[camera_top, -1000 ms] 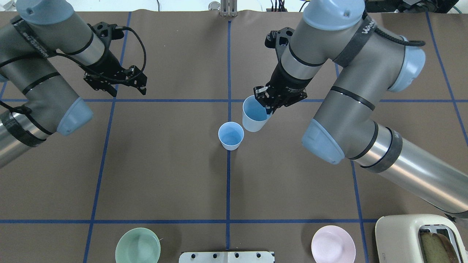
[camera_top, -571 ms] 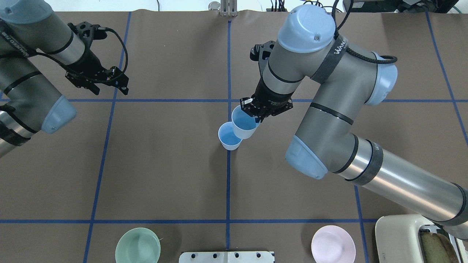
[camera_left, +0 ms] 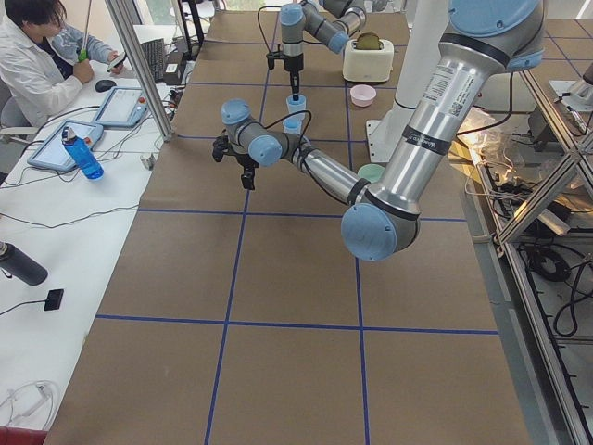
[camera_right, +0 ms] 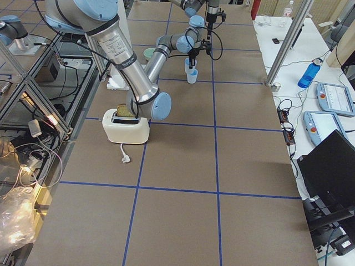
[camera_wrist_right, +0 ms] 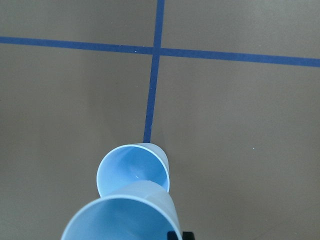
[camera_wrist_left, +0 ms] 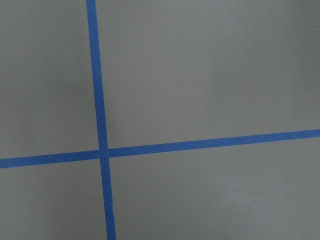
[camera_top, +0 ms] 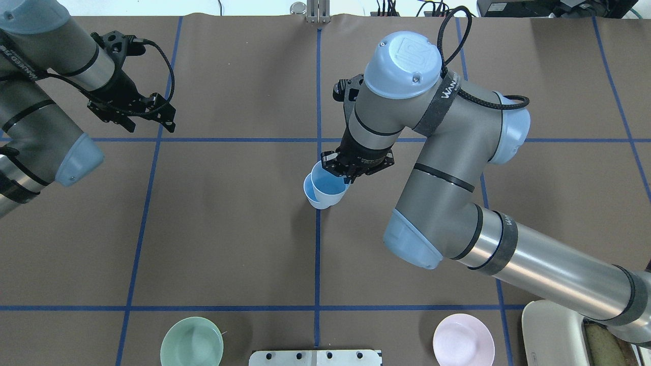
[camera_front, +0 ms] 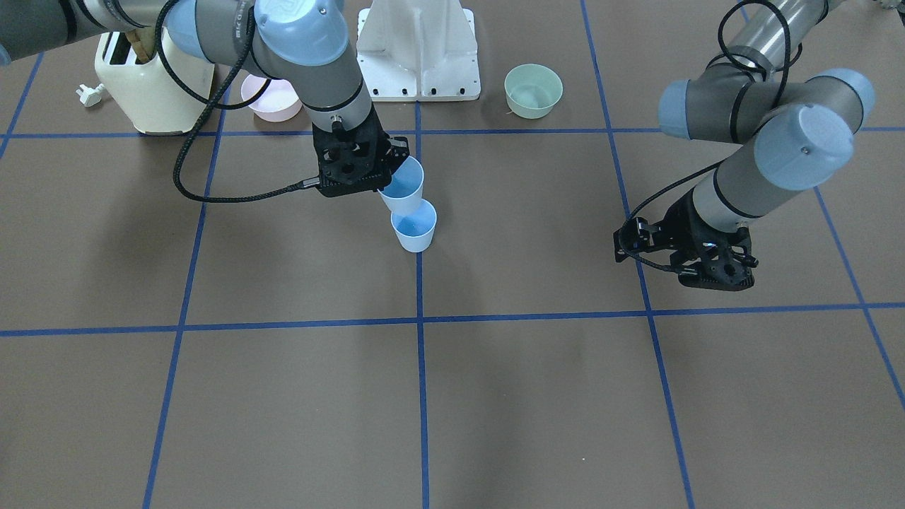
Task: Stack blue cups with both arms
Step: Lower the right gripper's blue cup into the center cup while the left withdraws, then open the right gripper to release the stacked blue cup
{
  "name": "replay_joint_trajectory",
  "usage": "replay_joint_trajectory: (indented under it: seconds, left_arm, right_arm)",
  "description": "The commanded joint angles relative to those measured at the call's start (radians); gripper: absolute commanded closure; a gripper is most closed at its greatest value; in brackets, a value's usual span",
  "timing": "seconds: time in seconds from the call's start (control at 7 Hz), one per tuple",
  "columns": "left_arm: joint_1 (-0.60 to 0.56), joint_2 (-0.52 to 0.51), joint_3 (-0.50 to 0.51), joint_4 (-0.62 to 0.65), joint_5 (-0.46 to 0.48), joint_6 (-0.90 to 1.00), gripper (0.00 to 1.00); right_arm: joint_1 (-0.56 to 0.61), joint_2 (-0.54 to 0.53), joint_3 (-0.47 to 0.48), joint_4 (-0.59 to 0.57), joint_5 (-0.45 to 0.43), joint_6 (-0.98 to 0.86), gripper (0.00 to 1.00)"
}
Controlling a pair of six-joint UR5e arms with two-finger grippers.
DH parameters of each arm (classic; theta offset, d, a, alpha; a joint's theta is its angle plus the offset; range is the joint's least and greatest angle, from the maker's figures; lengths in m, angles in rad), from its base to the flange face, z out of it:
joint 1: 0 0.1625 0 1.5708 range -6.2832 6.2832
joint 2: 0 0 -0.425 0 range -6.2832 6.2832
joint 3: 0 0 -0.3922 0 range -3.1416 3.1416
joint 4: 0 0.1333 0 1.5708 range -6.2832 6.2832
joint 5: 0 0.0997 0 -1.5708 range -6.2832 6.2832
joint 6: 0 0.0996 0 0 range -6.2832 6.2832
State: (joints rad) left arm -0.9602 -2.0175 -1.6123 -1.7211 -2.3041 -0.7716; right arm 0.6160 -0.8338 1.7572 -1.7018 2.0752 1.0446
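One blue cup (camera_top: 308, 189) stands upright on the table's centre line; it also shows in the front view (camera_front: 415, 227) and the right wrist view (camera_wrist_right: 132, 172). My right gripper (camera_top: 348, 174) is shut on the rim of the second blue cup (camera_top: 329, 182) and holds it slightly tilted right over the standing one. The held cup (camera_front: 403, 185) has its base at the standing cup's rim, offset towards the robot. It fills the bottom of the right wrist view (camera_wrist_right: 125, 220). My left gripper (camera_top: 147, 119) is open and empty, above bare table at the far left (camera_front: 710, 272).
A green bowl (camera_top: 191, 341) and a pink bowl (camera_top: 463, 339) sit at the near edge, either side of the white base stand (camera_top: 315, 357). A cream toaster (camera_top: 569, 335) is at the near right corner. The left wrist view holds only brown table and blue tape lines.
My right arm has carried its cup left, from beside the standing cup to over it. My left arm has drawn back to the left.
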Motion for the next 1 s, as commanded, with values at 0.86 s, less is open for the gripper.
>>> replay_joint_trajectory:
  seconds: [0.86]
  left_arm:
    - [0.003, 0.000, 0.003, 0.000, 0.005, 0.000, 0.02]
  right_arm:
    - [-0.010, 0.016, -0.070, 0.079, -0.026, 0.005, 1.00]
